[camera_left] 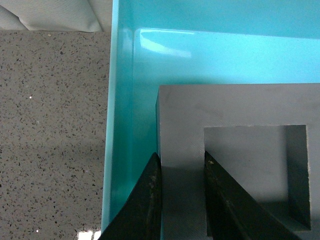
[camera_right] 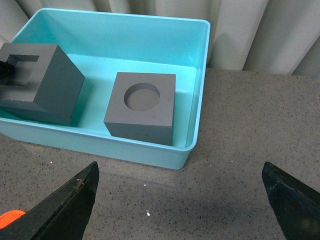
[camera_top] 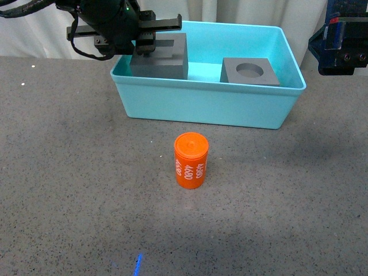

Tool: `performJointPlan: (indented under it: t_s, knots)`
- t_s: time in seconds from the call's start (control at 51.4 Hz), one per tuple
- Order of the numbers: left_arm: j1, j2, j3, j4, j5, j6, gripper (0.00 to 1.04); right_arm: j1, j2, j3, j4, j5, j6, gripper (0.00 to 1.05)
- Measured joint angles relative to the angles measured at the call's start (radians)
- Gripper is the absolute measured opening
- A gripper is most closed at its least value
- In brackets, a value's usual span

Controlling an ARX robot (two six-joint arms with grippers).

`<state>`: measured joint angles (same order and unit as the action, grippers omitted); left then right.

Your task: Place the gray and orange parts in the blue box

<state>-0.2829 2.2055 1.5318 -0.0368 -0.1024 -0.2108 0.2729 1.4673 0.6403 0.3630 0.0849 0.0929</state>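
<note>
Placement of square-recess cube point(camera_top: 161, 57) in blue box point(camera_top: 207, 106)
Left gripper point(camera_left: 181, 160) is pinching its wall; release only once it is sitting flat. Right gripper point(camera_right: 180, 172) is gaping wide.

We see the square-recess cube point(camera_right: 42, 87) and the round-recess cube point(camera_right: 142, 107) sitting apart inside the blue box point(camera_right: 125, 32), our right gripper point(camera_right: 180, 170) spread wide before it.

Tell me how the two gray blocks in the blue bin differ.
The left cube has a square recess; the right cube has a round one. The left gripper pinches the left cube's wall; the right cube sits free. Both are matte gray, inside the bin.
</note>
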Motion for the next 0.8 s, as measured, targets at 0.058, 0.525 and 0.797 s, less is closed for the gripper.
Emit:
performJointPlan:
  t_s: [0.058,0.525,0.797]
  knots:
    - [0.002,0.007,0.005,-0.003,-0.006,0.001,0.18,0.000,0.000,0.000,0.000,0.000,0.000,0.95]
    - [0.011,0.074,0.073,-0.063,-0.021,0.003,0.18,0.000,0.000,0.000,0.000,0.000,0.000,0.95]
    - [0.011,0.080,0.086,-0.071,-0.021,0.000,0.21,0.000,0.000,0.000,0.000,0.000,0.000,0.95]
